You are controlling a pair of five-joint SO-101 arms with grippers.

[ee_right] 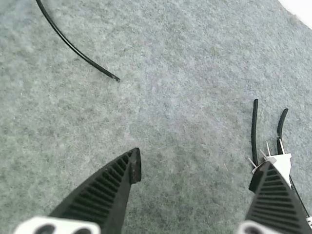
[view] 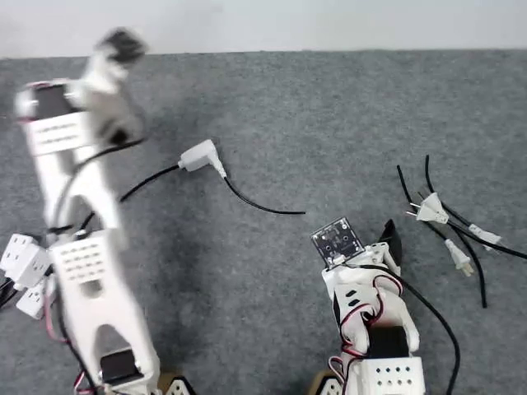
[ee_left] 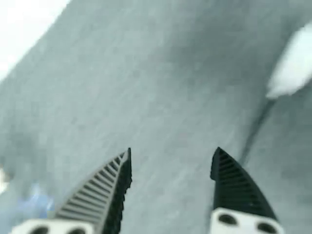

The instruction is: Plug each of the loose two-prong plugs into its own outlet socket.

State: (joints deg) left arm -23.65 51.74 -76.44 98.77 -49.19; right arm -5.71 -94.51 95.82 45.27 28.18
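Far to the left of the white angled plug [view: 200, 155], and nearer the arms' bases, a cluster of white outlet blocks [view: 20, 255] sits at the edge of the grey felt mat [view: 288, 99], beside the left arm. The left gripper [ee_left: 173, 150] hangs over the mat, to the left of that plug and beyond it. Its ribbed black fingers [ee_left: 105, 195] are partly open with nothing between them. In its wrist view the plug is a white blur off to one side, apart from the fingers. The angled plug lies flat mid-mat, and a black cord [view: 259, 204] curls away from it to the right. Right of the plug and closer to the bases, the right gripper [ee_right: 201, 158] is wide open and also empty above bare felt. One of its fingertips stands just beside a white two-prong plug [ee_right: 279, 161]; whether they touch cannot be told. That plug belongs to a tangle of loose plugs and cords [view: 434, 208] well to the right of the angled plug.
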